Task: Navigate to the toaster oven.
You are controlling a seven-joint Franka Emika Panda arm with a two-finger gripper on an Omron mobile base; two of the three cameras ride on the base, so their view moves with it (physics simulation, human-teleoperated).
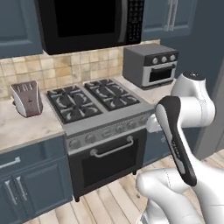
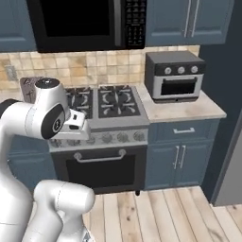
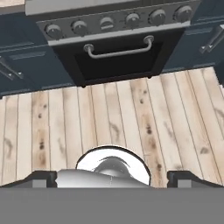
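Observation:
The toaster oven (image 1: 151, 65) (image 2: 175, 75) stands on the stone counter (image 2: 189, 109) to the right of the stove, against the tiled wall. It has a dark grey casing, a silver front with three round knobs and a dark glass door with a bar handle. My arm is folded in front of the stove, and the hand (image 2: 78, 124) points down at the floor. In the hand view my gripper (image 3: 113, 177) is open, its two dark fingertips (image 3: 43, 177) far apart with nothing between them, above the wooden floor.
A gas stove (image 1: 94, 99) with an oven door (image 3: 118, 59) sits left of the toaster oven. A black microwave (image 1: 87, 22) hangs above it. A silver-and-maroon slot toaster (image 1: 27, 98) stands on the left counter. Blue cabinets (image 2: 182, 156) line the wall, and a dark tall panel (image 2: 227, 118) bounds the right.

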